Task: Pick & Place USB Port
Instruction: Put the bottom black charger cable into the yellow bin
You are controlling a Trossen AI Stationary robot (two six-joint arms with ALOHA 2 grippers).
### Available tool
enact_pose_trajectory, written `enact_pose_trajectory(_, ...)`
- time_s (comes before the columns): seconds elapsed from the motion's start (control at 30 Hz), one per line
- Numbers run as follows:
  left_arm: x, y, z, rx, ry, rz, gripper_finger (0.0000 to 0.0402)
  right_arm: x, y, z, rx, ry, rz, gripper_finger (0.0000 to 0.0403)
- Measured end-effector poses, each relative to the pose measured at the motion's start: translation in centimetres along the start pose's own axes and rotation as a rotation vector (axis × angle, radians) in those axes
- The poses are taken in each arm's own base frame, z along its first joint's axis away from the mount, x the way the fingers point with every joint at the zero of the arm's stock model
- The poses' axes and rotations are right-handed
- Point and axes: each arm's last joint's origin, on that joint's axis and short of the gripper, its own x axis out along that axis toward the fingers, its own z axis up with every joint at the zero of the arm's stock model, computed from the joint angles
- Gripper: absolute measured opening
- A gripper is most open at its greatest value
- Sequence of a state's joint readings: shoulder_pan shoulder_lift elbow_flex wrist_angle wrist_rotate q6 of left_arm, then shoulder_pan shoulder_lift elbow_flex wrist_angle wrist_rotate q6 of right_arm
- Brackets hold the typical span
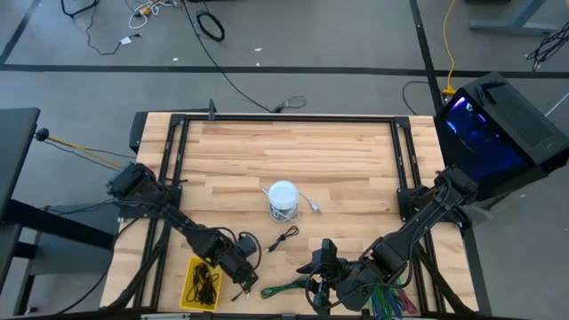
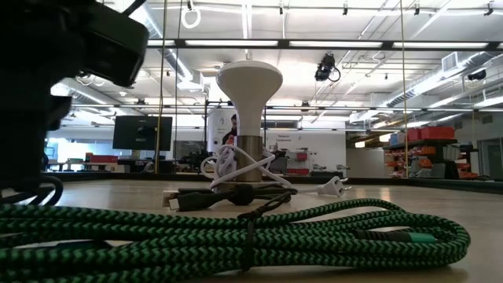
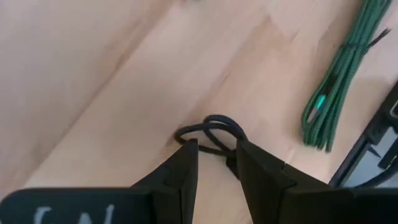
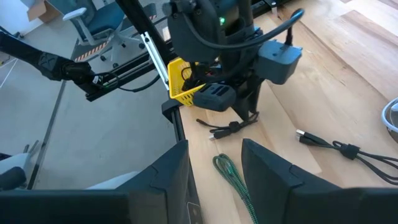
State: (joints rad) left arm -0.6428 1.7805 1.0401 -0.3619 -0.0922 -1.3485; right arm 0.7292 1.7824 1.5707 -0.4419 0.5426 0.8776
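1. Green braided cable (image 2: 236, 228), coiled and tied, is seen lying right at the front edge of the surface (image 1: 338, 160), nearest the low camera. It's touched by nothing; the right gripper (image 1: 322, 258) is held still high above the table with jaws spread and nothing held, so it's probably waiting its turn.

2. Next to that, the left gripper (image 3: 216, 163) is lowered over a small black cable (image 3: 211, 132) looped on the wood. The jaws are set partly apart, straddling one end of the loop, but whether it's actually pinched can't be told from the wrist view. It's likely the USB piece being picked.

3. Right by the left gripper, at the front-left corner, a yellow bin (image 1: 190, 286) is placed. Dark cables are already piled in it, so it's presumably the drop-off spot, which would explain the short reach.

4. A bit further in, a second black cable (image 1: 284, 238) with a plug is left loose on the surface, apart from both arms.

5. Farthest back, mid-surface, a white mushroom-shaped lamp (image 1: 283, 197) is stood upright with its white cord (image 2: 259, 174) wrapped round the base. It's not involved, seemingly just clutter.
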Motion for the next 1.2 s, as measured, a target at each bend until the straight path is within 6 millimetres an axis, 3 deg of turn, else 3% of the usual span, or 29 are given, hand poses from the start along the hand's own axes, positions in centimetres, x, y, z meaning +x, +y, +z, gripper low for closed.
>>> enact_pose_trajectory(0.23,0.5,0.2,0.5,-0.006,-0.005,0.015,0.0115,0.0,0.0,0.0,0.000,0.000,0.001,0.0151)
enact_pose_trajectory(0.63,3.5,0.6,0.5,0.040,0.012,0.037,0.0113,0.0,0.1,0.1,0.000,-0.007,0.008,0.0151)
enact_pose_trajectory(0.7,3.6,0.6,0.5,0.063,0.021,0.038,0.0099,0.0,0.1,0.1,-0.009,-0.007,0.009,0.0151)
enact_pose_trajectory(0.87,2.8,0.4,0.6,0.148,0.030,0.008,0.0013,0.0,0.1,0.1,-0.016,-0.014,0.002,0.0151)
enact_pose_trajectory(1.2,0.8,-0.5,-0.2,0.183,-0.006,-0.054,0.0002,0.0,0.1,0.1,-0.017,-0.020,-0.004,0.0151)
